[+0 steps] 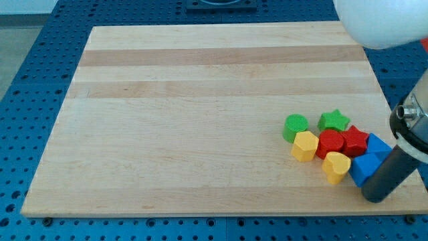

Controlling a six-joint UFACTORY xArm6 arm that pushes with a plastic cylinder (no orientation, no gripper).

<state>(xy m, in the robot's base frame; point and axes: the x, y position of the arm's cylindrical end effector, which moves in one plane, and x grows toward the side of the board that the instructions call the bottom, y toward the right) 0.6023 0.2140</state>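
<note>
My tip (pixel 374 195) rests at the lower right of the wooden board (pixel 200 134), against the bottom right side of a blue block (pixel 365 167). A second blue block (pixel 378 146) sits just above and to the right of it. Left of the blue ones lie a yellow heart (pixel 336 166), two red blocks (pixel 330 143) (pixel 355 140) and a yellow hexagon (pixel 305 145). Above these sit a green cylinder (pixel 295 126) and a green star (pixel 334 121). All the blocks form one tight cluster to the left of my rod.
The board lies on a blue perforated table (pixel 40 60). A white rounded arm part (pixel 381 23) fills the view's top right corner. The board's right edge runs close behind the rod.
</note>
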